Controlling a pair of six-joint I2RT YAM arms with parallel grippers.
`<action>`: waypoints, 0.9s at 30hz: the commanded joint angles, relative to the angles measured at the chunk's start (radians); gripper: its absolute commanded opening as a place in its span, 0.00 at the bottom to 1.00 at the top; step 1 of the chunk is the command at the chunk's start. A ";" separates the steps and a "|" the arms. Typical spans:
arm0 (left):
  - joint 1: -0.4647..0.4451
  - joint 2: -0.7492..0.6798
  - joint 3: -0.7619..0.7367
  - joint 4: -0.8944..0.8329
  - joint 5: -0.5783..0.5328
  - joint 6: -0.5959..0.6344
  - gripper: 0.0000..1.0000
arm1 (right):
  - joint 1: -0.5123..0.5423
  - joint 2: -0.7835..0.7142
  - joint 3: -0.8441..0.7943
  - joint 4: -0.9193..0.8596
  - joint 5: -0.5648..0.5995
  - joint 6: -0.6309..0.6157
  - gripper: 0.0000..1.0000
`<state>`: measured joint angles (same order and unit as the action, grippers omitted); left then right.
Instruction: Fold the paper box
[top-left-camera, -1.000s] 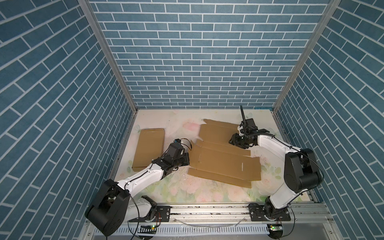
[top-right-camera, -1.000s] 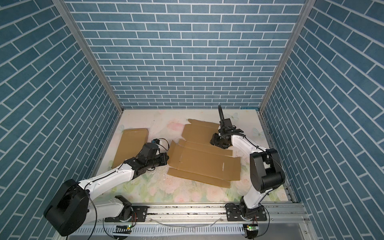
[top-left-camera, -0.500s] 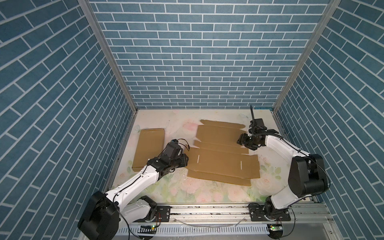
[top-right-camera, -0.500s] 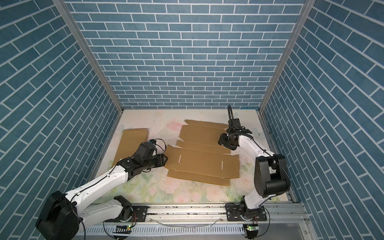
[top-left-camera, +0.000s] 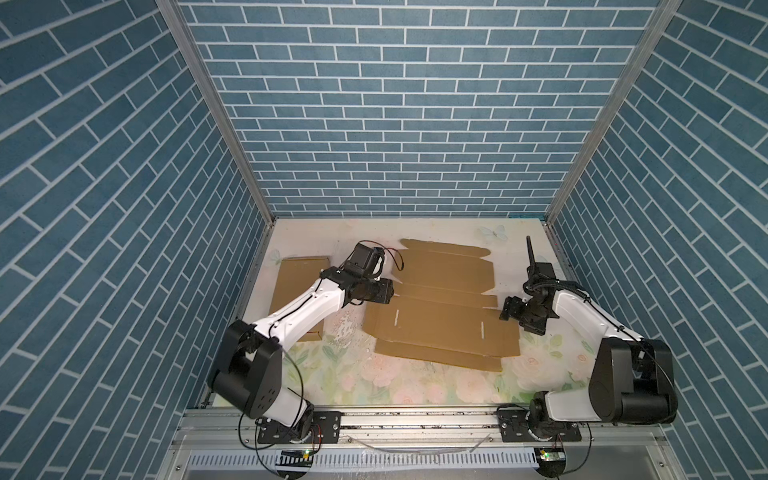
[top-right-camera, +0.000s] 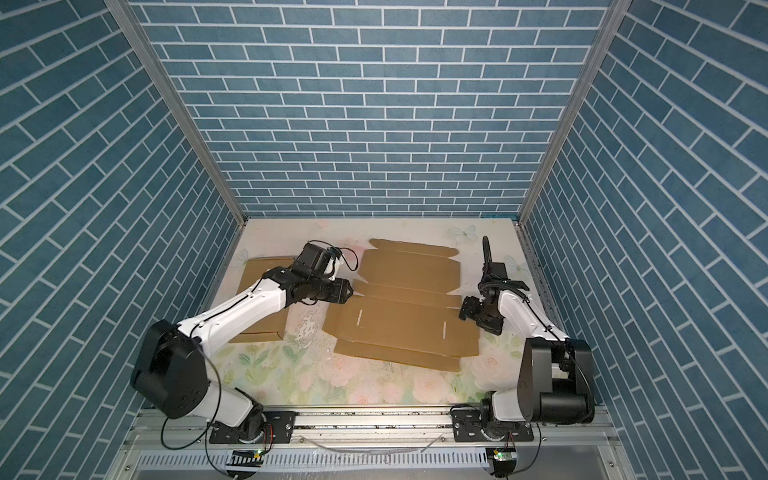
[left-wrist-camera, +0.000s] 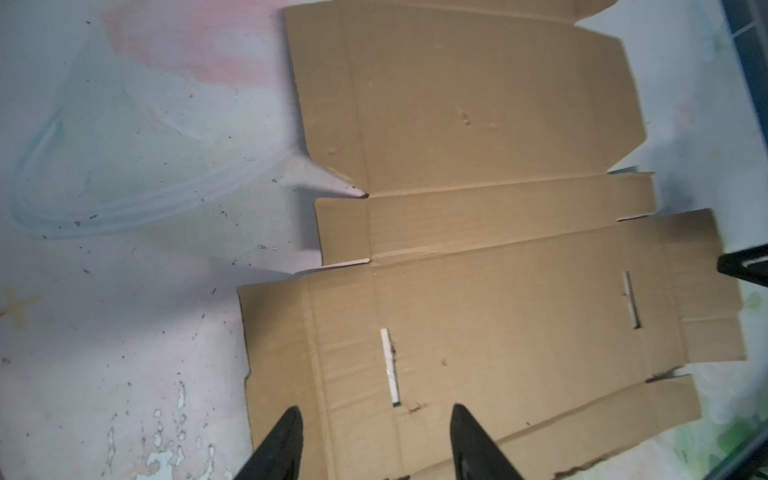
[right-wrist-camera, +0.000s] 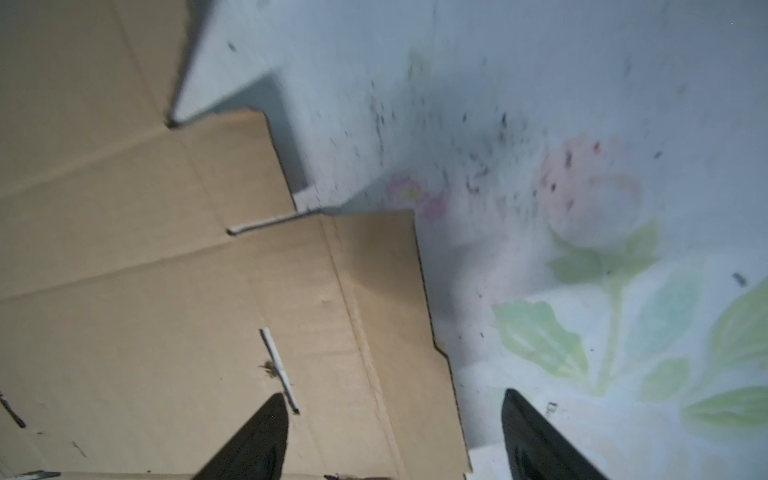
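The paper box (top-left-camera: 444, 307) (top-right-camera: 403, 316) is a flat, unfolded brown cardboard sheet with two narrow slots, lying in the middle of the table in both top views. My left gripper (top-left-camera: 390, 291) (top-right-camera: 349, 291) hovers at the sheet's left edge. In the left wrist view the left gripper (left-wrist-camera: 376, 415) is open over the box (left-wrist-camera: 498, 291), holding nothing. My right gripper (top-left-camera: 508, 309) (top-right-camera: 466, 309) sits just off the sheet's right edge. In the right wrist view the right gripper (right-wrist-camera: 392, 399) is open, straddling the edge of the box (right-wrist-camera: 166, 291) without touching it.
A second flat brown cardboard piece (top-left-camera: 299, 282) (top-right-camera: 257, 282) lies at the left, partly under my left arm. The floral table mat (top-left-camera: 374, 382) is enclosed by blue brick walls on three sides. A metal rail (top-left-camera: 415, 424) runs along the front.
Both grippers have opened. The left one let go of the box's left edge and rose. The right one drew away to the right and nearer. The sheet now lies flat.
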<state>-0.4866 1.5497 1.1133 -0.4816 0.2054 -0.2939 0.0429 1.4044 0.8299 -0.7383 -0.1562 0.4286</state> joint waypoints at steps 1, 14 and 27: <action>0.064 0.024 0.028 -0.056 0.041 0.043 0.63 | 0.001 0.003 -0.051 0.010 -0.038 -0.013 0.78; 0.118 0.101 -0.046 -0.022 0.106 0.058 0.60 | -0.002 0.070 -0.032 0.068 -0.089 -0.017 0.56; 0.121 0.131 -0.086 0.011 0.154 0.028 0.25 | -0.001 0.182 0.085 0.107 -0.047 -0.030 0.28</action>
<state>-0.3695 1.6691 1.0481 -0.4778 0.3363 -0.2569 0.0429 1.5524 0.8471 -0.6506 -0.2272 0.4133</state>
